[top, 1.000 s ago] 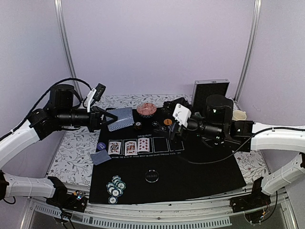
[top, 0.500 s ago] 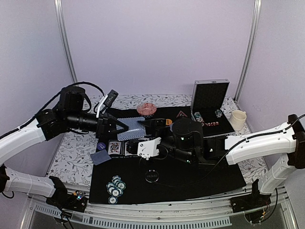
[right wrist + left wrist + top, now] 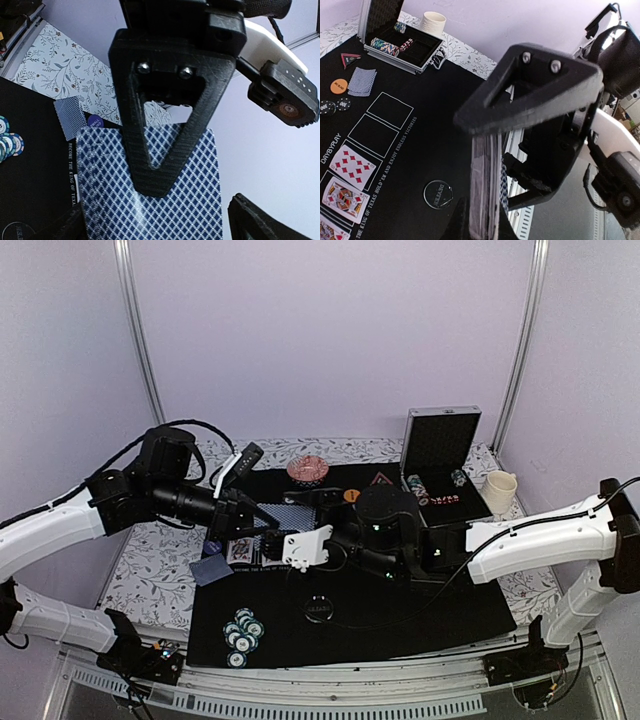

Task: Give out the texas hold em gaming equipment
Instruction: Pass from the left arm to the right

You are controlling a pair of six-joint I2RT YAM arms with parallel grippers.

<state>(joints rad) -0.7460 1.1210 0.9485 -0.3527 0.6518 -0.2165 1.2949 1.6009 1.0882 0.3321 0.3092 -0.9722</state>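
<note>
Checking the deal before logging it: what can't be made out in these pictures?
Deck: count and faces; left wrist view shows it edge-on and blurred, right wrist view only its back, partly behind a finger of the left pincer.
Leftmost face-up card: cut by left wrist view's corner, too small in top view.
Right pincer touching the deck or not: its fingers are cut off by right wrist view's bottom edge.
</note>
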